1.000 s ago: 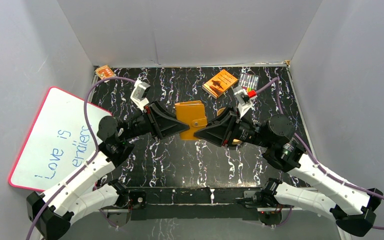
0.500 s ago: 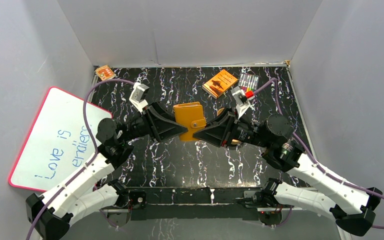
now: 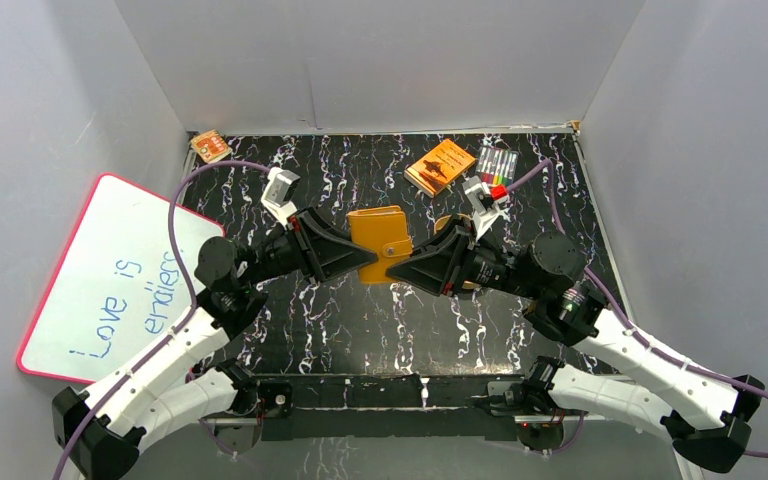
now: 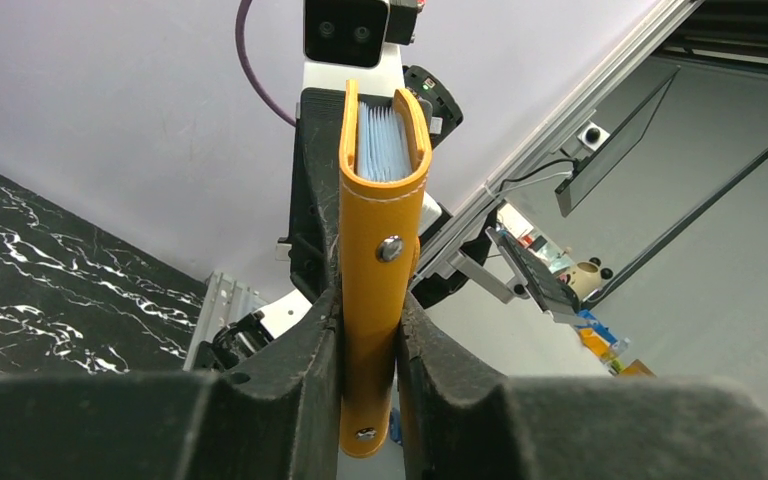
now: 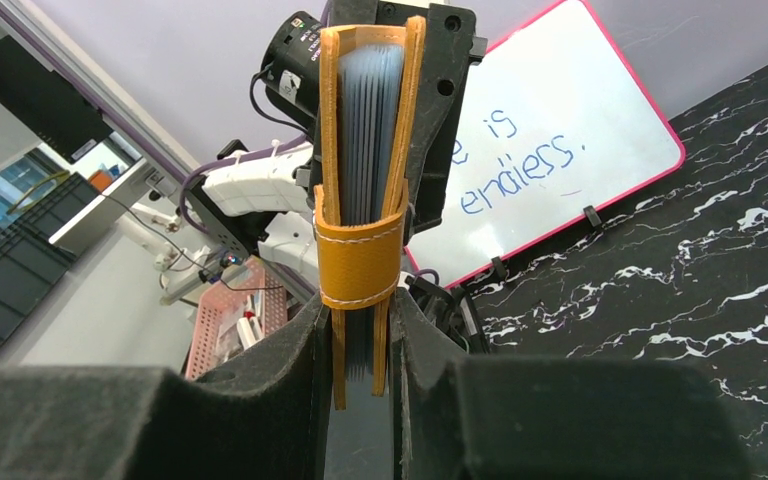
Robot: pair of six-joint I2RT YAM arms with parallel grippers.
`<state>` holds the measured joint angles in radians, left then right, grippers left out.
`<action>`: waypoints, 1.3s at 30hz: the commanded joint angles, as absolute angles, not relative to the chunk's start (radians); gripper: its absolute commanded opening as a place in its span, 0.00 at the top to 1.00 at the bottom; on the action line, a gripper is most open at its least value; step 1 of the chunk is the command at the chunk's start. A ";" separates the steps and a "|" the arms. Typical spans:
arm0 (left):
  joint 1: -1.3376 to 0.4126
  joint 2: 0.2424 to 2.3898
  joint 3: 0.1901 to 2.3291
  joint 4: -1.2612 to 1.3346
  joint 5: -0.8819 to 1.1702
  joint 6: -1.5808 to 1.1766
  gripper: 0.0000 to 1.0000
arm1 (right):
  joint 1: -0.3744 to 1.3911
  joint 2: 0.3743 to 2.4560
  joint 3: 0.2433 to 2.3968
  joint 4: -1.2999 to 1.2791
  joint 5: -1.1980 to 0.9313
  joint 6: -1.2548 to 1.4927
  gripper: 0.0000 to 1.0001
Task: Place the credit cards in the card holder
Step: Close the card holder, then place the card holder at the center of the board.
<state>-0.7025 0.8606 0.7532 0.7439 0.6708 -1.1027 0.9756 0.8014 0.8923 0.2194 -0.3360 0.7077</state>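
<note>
The orange card holder (image 3: 381,243) is folded shut and held in the air above the middle of the table, between both arms. My left gripper (image 3: 357,258) is shut on its left edge; in the left wrist view the card holder (image 4: 378,270) stands between the fingers with its snap stud showing. My right gripper (image 3: 400,266) is shut on its right edge (image 5: 362,260). Pale blue plastic sleeves (image 4: 384,140) sit inside the fold, and their edges also show in the right wrist view (image 5: 369,140).
An orange book with black print (image 3: 440,166) and a pack of coloured markers (image 3: 496,161) lie at the back right. A small orange box (image 3: 209,144) sits in the back left corner. A pink-edged whiteboard (image 3: 110,280) leans at the left wall.
Both grippers and the card holder between them have hardly moved. The hold on the card holder is unchanged.
</note>
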 commanded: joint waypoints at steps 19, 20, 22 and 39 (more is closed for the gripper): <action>-0.706 0.814 0.739 0.775 0.652 -1.081 1.00 | 0.975 0.821 0.923 0.224 -0.320 0.667 0.97; -0.706 0.813 0.740 0.768 0.650 -1.075 1.00 | 0.975 0.822 0.924 0.221 -0.322 0.665 0.93; -0.706 0.811 0.743 0.750 0.645 -1.064 1.00 | 0.974 0.826 0.927 0.212 -0.326 0.659 0.83; -0.706 0.737 0.989 -0.216 0.190 -0.641 1.00 | 0.975 0.683 1.151 -0.369 -0.080 0.426 0.09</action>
<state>-0.7029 0.7372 0.8516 0.1721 0.4260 -0.8091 0.9756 0.7392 1.0481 -0.2134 -0.2017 0.4935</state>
